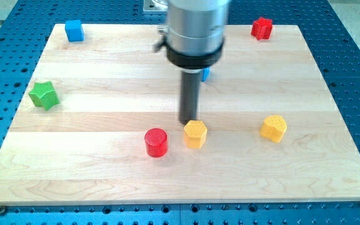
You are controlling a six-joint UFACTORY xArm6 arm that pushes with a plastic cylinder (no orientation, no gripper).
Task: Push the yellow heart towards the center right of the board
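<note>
Two yellow blocks lie on the wooden board (pixel 105 175). One yellow block (pixel 195 134), with a flat, many-sided top, sits at the lower middle. The other yellow block (pixel 274 128), more rounded and heart-like, sits to the right of centre. My tip (pixel 187 122) rests at the upper left edge of the middle yellow block, touching it or nearly so. The heart-like yellow block is well to the right of my tip.
A red cylinder (pixel 156 142) lies just left of the middle yellow block. A green star (pixel 44 95) is at the left edge. A blue cube (pixel 74 30) is at the top left and a red block (pixel 262 28) at the top right. A blue block (pixel 206 75) is partly hidden behind the arm.
</note>
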